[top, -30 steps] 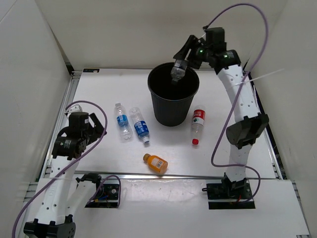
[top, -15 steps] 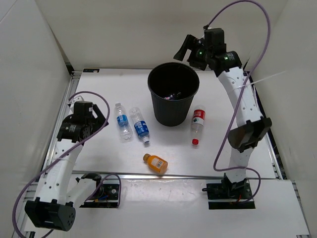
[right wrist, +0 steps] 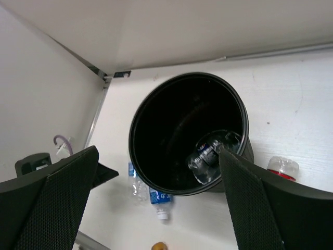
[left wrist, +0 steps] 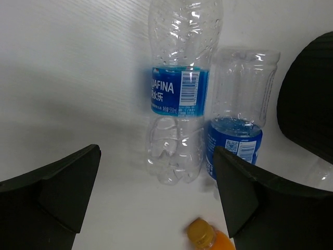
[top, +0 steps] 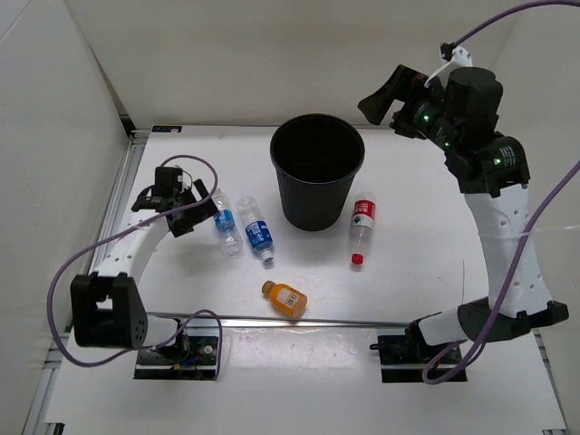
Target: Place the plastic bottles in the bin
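Upper right, the right claw (top: 381, 101) has sprung wide and empty. Its dark-labelled bottle (right wrist: 213, 153) now lies inside the bin (top: 317, 195) at top centre (one down, four left on the table (top: 426, 272)). The left claw (top: 198, 216), spread too, is nearing the blue-labelled bottle (top: 223, 220) at centre left.
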